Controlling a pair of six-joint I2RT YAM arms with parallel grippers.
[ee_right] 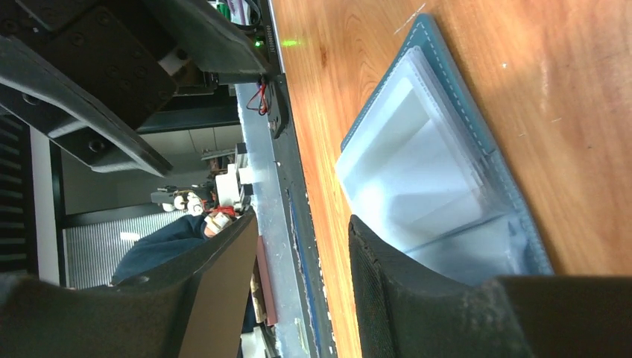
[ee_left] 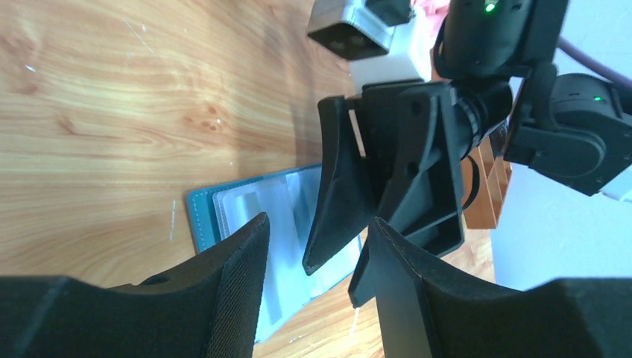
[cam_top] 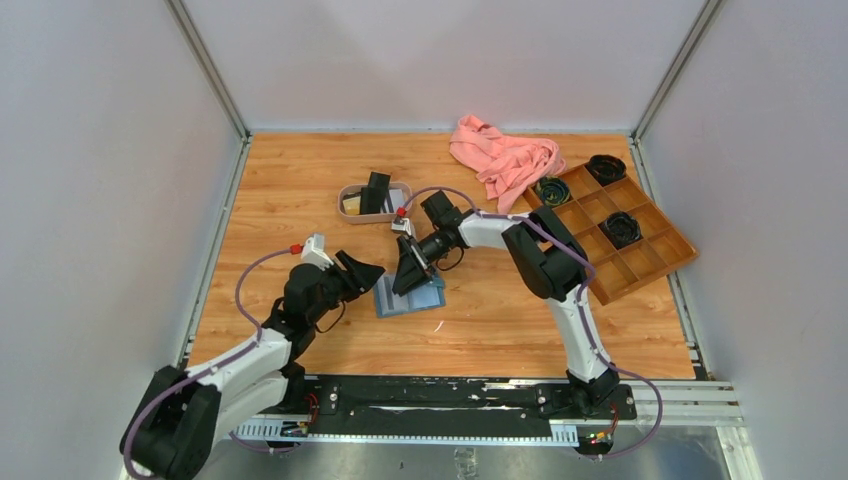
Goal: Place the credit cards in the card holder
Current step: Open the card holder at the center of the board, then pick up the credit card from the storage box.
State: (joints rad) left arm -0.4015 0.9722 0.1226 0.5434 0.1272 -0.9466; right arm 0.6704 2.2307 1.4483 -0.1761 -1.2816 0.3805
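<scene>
The card holder lies open on the wooden table, teal outside with pale clear sleeves inside; it also shows in the left wrist view and the right wrist view. My right gripper is open and empty, its tips pointing mostly sideways just above the holder's sleeves. My left gripper is open and empty just left of the holder. A black card stands in the oval tray, with a tan card beside it.
A pink cloth lies at the back. A brown compartmented wooden box sits at the right and holds black round items. The table's near edge and metal rail show in the right wrist view.
</scene>
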